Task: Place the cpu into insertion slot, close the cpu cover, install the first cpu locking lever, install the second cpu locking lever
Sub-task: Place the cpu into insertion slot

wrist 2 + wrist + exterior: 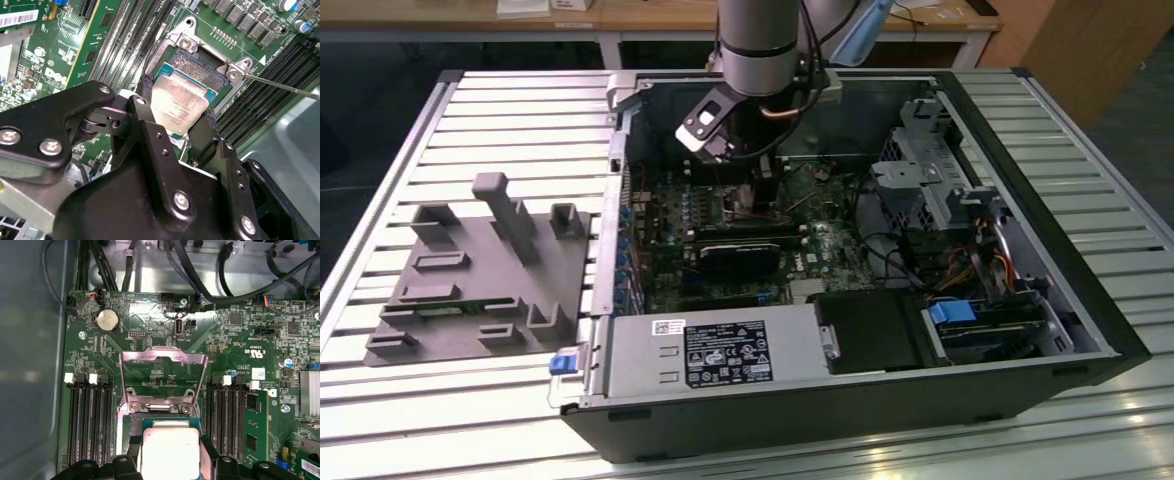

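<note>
Cpu (pixel 180 100) clamped in hand (pixel 177 109), apparently just above insertion slot (pixel 197 65), cpu cover (pixel 164 356) raised

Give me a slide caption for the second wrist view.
Gripper holds the cpu at the open insertion slot on the green board.

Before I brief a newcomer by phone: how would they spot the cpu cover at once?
Inside the open computer case, find the green motherboard and its long black memory slots. Between those slots, just past the cpu gripped by the gripper, is the cpu cover. It alone is a thin silver frame, hinged open, with green board showing through its cut-out centre.
</note>
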